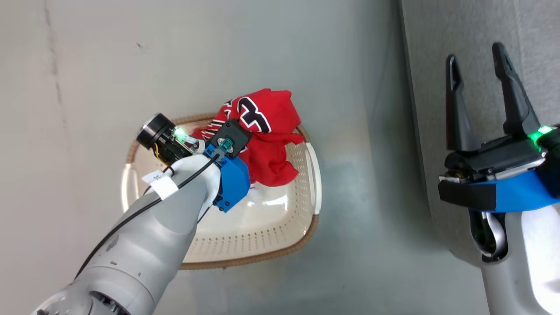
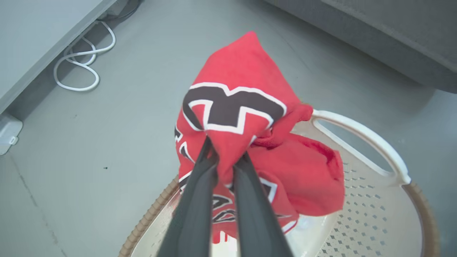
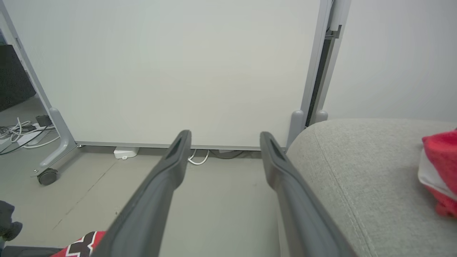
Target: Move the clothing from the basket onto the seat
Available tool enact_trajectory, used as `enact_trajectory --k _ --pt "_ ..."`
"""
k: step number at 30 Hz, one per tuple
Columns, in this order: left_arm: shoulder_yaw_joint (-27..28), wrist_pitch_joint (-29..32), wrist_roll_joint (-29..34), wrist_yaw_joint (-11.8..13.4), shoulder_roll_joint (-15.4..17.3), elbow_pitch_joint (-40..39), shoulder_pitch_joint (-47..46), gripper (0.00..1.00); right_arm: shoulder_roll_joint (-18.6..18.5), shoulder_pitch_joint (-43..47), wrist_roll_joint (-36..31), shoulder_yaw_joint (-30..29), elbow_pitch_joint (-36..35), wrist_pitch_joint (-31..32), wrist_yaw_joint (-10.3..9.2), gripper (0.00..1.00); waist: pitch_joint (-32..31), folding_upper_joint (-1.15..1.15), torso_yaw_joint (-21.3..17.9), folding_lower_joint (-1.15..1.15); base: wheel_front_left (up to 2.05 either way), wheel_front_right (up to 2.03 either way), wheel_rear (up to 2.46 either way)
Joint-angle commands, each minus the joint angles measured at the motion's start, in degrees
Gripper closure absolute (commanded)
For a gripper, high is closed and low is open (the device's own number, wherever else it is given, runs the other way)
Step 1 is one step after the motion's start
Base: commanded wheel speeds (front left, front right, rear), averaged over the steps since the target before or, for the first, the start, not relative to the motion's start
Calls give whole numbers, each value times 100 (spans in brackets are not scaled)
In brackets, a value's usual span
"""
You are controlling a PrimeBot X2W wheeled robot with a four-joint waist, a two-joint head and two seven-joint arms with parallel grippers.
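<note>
The red jersey (image 1: 271,131) with black-white lettering hangs bunched above the cream perforated basket (image 1: 280,218), lifted clear of its floor. My left gripper (image 2: 225,157) is shut on the jersey (image 2: 242,117) near the lettering; in the head view its fingers are hidden under the wrist. The basket rim and handle (image 2: 357,132) show below the cloth. My right gripper (image 1: 479,74) stands open and empty at the edge of the grey seat (image 1: 477,35). On the seat (image 3: 357,167) lie the red shorts with white trim (image 3: 441,171), at the right wrist view's edge. A corner of the jersey (image 3: 80,244) shows bottom left there.
The basket stands on grey floor (image 1: 262,43) left of the sofa. A white panel on castors (image 3: 160,71) stands ahead, with white cables (image 2: 80,66) along its base.
</note>
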Motion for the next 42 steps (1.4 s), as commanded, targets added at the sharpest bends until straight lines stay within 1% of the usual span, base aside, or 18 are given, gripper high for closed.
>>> enact_trajectory --k 1,9,12,17,23,32,42 --pt "55 -93 -67 -5 -24 -108 90 100 -49 167 -17 -30 69 -19 3 0 -625 0 246 1 0 0 0" --pt "329 -168 -348 141 -24 -668 317 100 -23 610 -18 -79 285 -19 3 0 -1572 0 383 1 0 0 0" --pt "510 -167 -422 210 127 -941 404 100 6 790 -29 -73 339 -19 3 0 -1884 0 409 1 0 0 0" --pt "781 -169 -496 251 284 -1402 510 100 52 1068 -36 -62 435 -19 3 0 -2363 0 463 1 0 0 0" --pt "1025 -169 -554 215 409 -1881 665 100 122 1421 -56 -59 501 -19 3 0 -2881 0 543 1 0 0 0" --pt "1095 -170 -561 176 453 -2341 835 100 208 1811 -1 17 580 -19 3 0 -3373 0 696 1 0 0 0" --pt "1027 -127 -624 190 472 -2712 937 100 267 1938 22 112 608 -19 3 0 -3593 0 798 1 0 0 0"
